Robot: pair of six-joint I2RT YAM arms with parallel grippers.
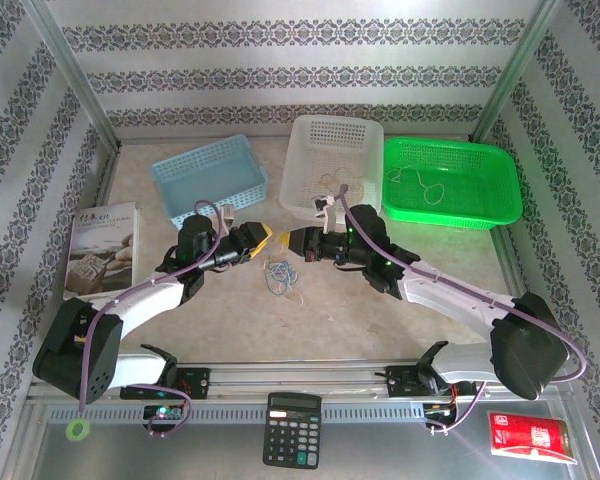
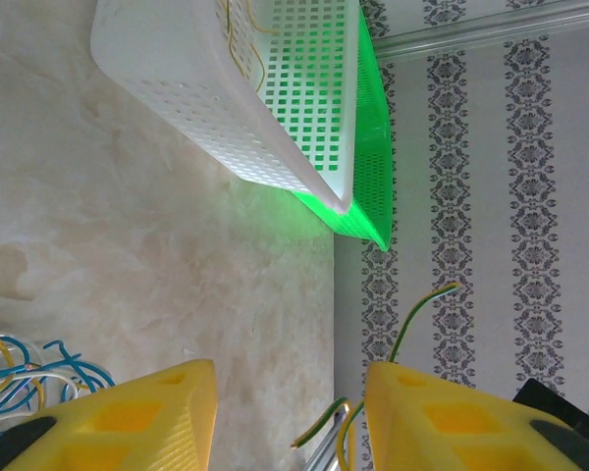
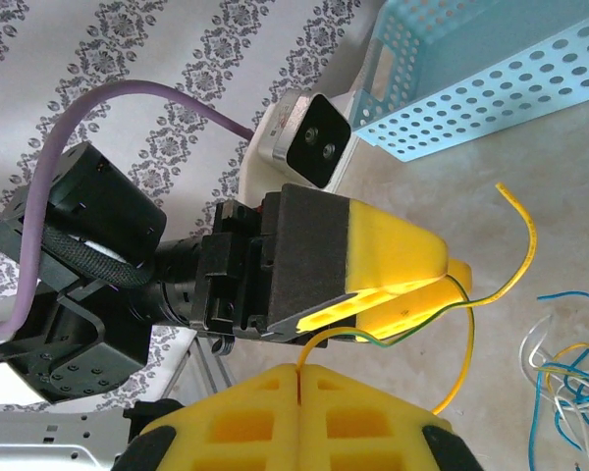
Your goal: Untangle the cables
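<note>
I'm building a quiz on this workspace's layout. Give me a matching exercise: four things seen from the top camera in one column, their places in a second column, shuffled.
Things:
1. blue basket
2. green basket
3. calculator
4. cables

Places in the top view:
A. front edge, centre
B. back left
C. middle
D. back right

Pairs: 1-B, 2-D, 3-A, 4-C
</note>
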